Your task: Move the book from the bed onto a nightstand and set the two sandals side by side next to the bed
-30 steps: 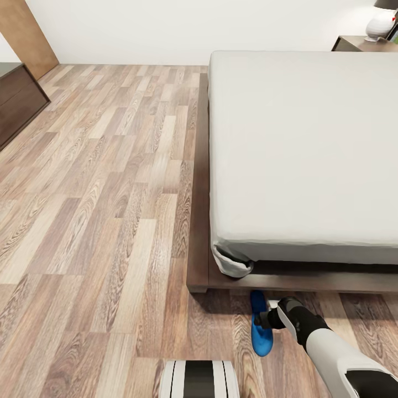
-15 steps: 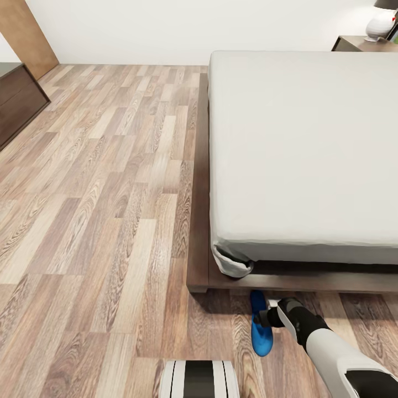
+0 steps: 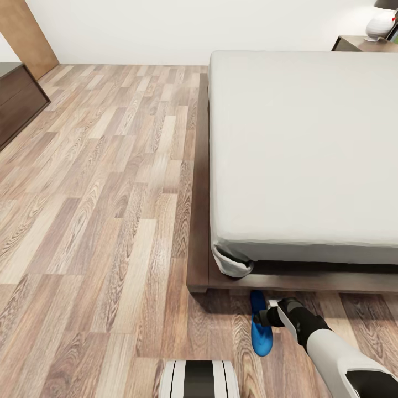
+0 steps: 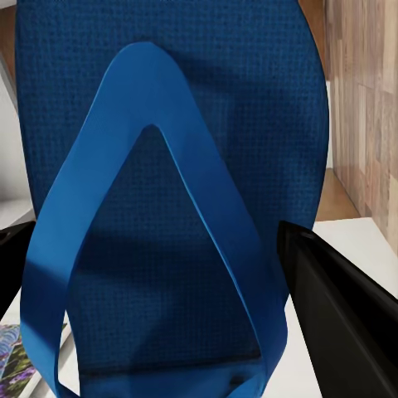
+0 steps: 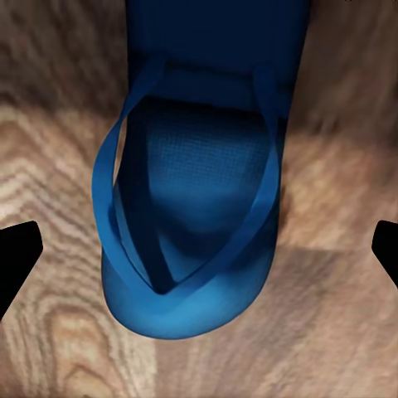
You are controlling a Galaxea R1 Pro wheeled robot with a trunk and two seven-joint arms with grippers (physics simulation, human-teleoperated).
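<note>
R jaws (image 5: pixel 199 249) wide apart over sandal (image 3: pixel 261 326) on floor by bed (image 3: pixel 304 149) corner — L jaws clamped on 2nd sandal (image 4: pixel 166 191).

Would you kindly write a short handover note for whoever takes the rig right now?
Left gripper: shut on the held sandal, lifted off the ground.
Right gripper: open, fingers wide either side of the floor sandal, not touching it.
The floor sandal lies at the foot of the bed, near its corner.
Book: cannot confirm from here; check the nightstand.
Left to do: set the held sandal down beside the floor sandal.
</note>
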